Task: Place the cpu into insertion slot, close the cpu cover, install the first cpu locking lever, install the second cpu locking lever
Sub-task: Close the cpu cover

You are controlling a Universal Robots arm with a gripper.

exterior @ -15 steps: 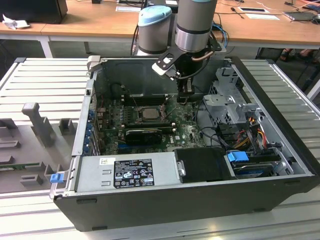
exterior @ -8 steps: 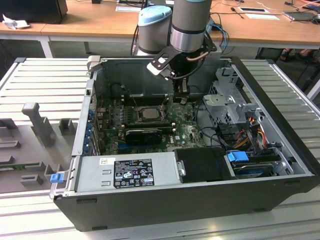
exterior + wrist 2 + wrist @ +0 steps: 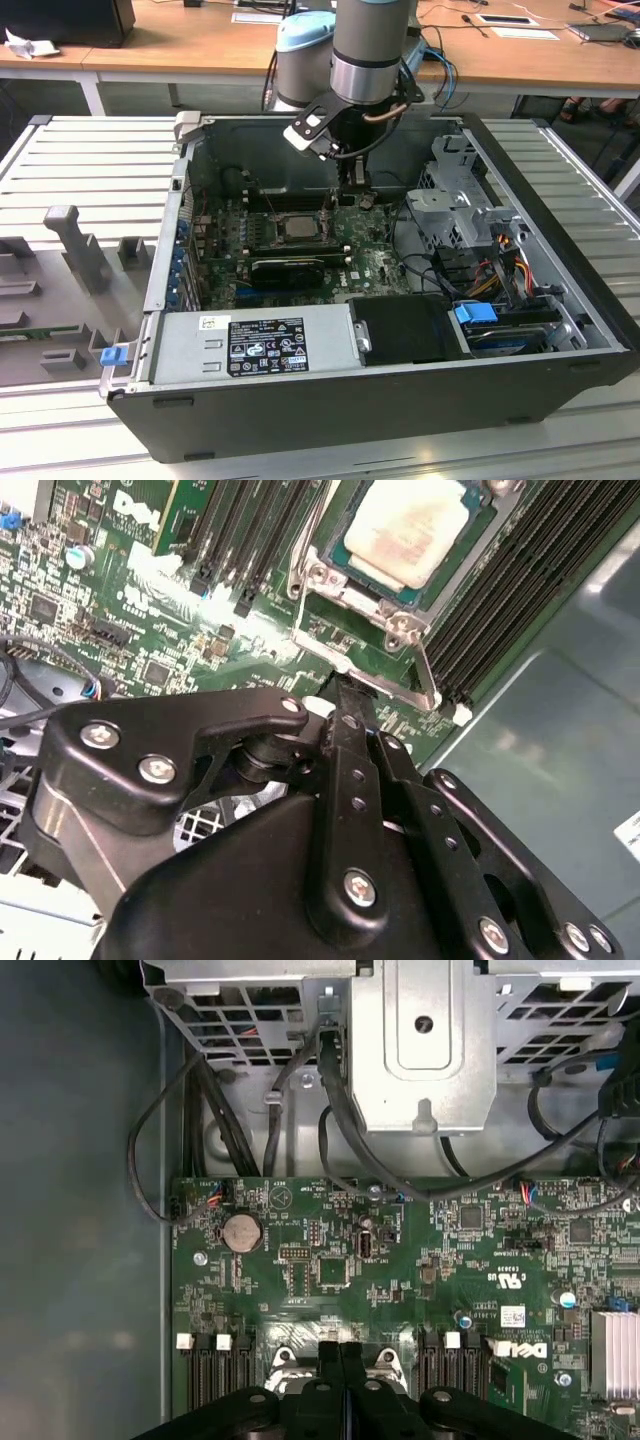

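The cpu (image 3: pixel 408 525), a square chip with a dull silver top, lies in the insertion slot on the green motherboard (image 3: pixel 375 262); it also shows in the exterior view (image 3: pixel 296 225). The cpu cover (image 3: pixel 352 583), a thin metal frame, lies flat around the chip. A bare metal locking lever (image 3: pixel 428 675) runs along the socket's edge. My gripper (image 3: pixel 345 692) hangs just beside that lever's end, at the socket's rim. Its black fingers (image 3: pixel 330 1358) are pressed together with nothing seen between them. In the exterior view the gripper (image 3: pixel 350 185) reaches down into the case just beyond the socket.
The open computer case (image 3: pixel 560 260) walls in the board. A metal drive cage (image 3: pixel 420 1050) with black cables (image 3: pixel 340 1110) stands close by. Memory slots (image 3: pixel 500 590) flank the socket. A power supply (image 3: pixel 260 340) fills the near side. Grey trays (image 3: pixel 70 250) lie at the exterior view's left.
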